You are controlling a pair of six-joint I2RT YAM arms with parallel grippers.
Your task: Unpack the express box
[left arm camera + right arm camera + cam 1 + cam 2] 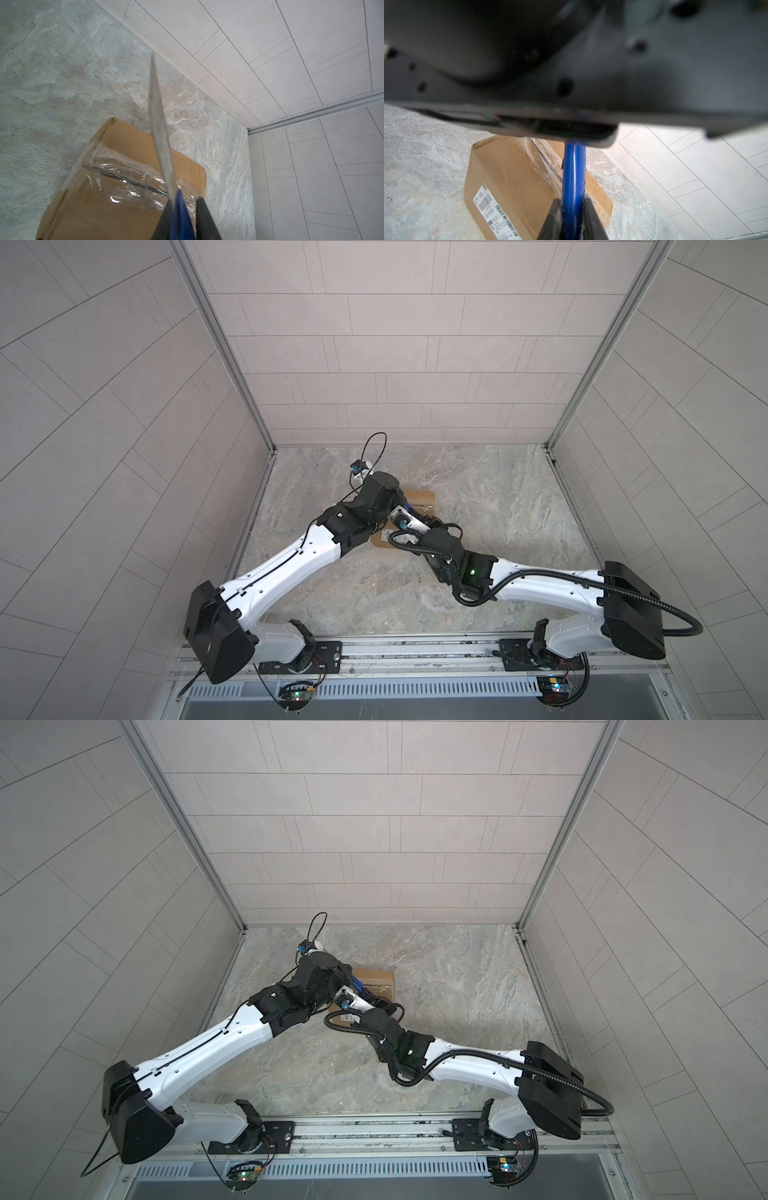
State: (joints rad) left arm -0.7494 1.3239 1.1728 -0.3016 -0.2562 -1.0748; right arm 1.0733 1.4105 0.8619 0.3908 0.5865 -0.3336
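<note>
The express box point(422, 498) point(376, 979), a brown carton, lies flat on the marble table under both grippers. Clear tape runs along its top seam point(124, 180), and a white shipping label point(494, 212) is on one side. A blue utility knife point(574, 170) hangs over the box, its long bare blade point(159, 124) reaching out past the carton's far edge. My left gripper point(185, 200) is shut on the blue handle. My right gripper point(572, 200) is also shut on that handle, further back. In both top views the arms hide most of the knife.
Tiled walls enclose the marble table point(478, 497) at the back and on both sides; the back wall point(270, 62) stands close behind the box. The left gripper's dark body point(571, 62) fills the space just above my right gripper. The arms' mounting rail point(415, 651) runs along the front.
</note>
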